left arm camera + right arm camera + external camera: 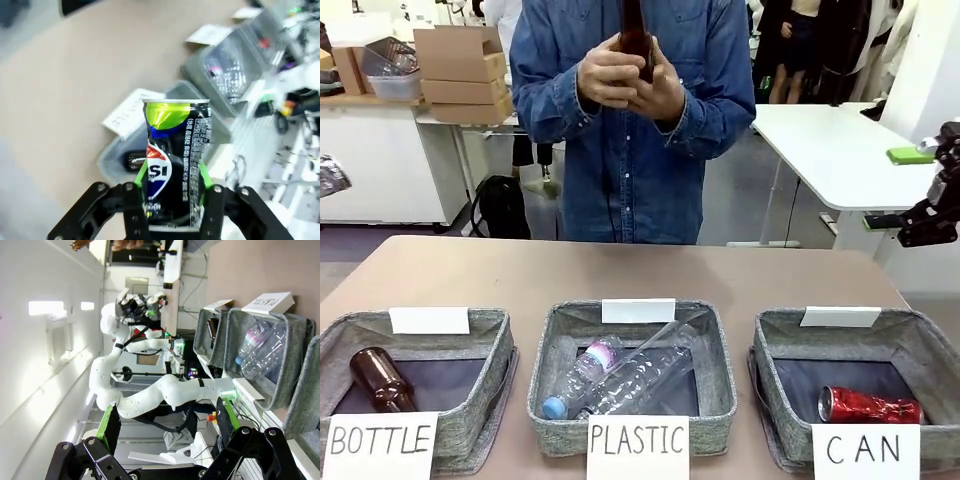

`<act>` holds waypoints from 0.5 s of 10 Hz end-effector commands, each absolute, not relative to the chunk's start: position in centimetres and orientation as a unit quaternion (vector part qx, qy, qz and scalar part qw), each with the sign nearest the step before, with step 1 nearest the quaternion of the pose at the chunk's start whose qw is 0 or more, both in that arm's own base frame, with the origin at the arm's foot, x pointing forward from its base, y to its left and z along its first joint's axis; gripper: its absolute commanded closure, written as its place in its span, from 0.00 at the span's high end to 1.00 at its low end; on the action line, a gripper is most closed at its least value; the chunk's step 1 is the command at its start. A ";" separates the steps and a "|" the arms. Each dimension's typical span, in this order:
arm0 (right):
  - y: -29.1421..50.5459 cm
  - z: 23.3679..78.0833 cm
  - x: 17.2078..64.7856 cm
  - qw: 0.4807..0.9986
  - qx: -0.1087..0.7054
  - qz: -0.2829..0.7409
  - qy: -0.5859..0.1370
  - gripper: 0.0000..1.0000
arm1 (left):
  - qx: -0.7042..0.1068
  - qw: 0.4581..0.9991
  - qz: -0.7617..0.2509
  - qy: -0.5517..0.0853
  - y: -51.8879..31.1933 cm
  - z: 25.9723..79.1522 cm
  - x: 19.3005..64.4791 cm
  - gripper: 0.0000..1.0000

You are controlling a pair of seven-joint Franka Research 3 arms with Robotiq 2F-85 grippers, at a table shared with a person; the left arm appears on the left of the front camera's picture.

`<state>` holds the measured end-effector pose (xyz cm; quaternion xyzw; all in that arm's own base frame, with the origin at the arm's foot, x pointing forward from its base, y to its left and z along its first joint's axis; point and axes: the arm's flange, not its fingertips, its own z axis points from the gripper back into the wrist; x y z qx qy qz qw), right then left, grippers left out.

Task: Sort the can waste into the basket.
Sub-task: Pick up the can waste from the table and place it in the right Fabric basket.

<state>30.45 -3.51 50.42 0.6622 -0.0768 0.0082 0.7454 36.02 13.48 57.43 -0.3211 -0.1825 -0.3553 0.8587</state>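
The left gripper (pixel 173 172) is clamped on the dark Pepsi can (pixel 177 145), with its green pads (pixel 141 174) pressing the can's sides at 9 and 3 o'clock. The right gripper (pixel 167 426) stands spread wide and holds nothing. In the front view, the right arm (pixel 926 222) shows its black end at 3 o'clock.

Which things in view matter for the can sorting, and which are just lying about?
Job: dark can in the left gripper; red can in the CAN basket.
Lying about: BOTTLE basket and its brown bottle; PLASTIC basket and its clear bottles; another dark bottle in the person's hands.
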 end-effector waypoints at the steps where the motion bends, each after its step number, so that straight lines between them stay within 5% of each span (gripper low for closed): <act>1: -3.6 50.5 30.5 0.746 0.660 0.018 -0.080 1.00 | -0.285 0.882 -0.336 -0.167 13.3 56.9 38.6 0.00; 2: -3.6 50.5 30.5 0.746 0.660 0.018 -0.080 1.00 | -0.285 0.882 -0.336 -0.167 13.3 56.9 38.6 0.00; 3: -3.6 50.5 30.5 0.746 0.660 0.018 -0.080 1.00 | -0.322 0.858 -0.356 -0.185 13.6 57.6 35.4 0.38; 5: -3.6 50.5 30.5 0.746 0.660 0.018 -0.080 1.00 | -0.480 0.760 -0.407 -0.161 20.1 60.7 35.6 0.38</act>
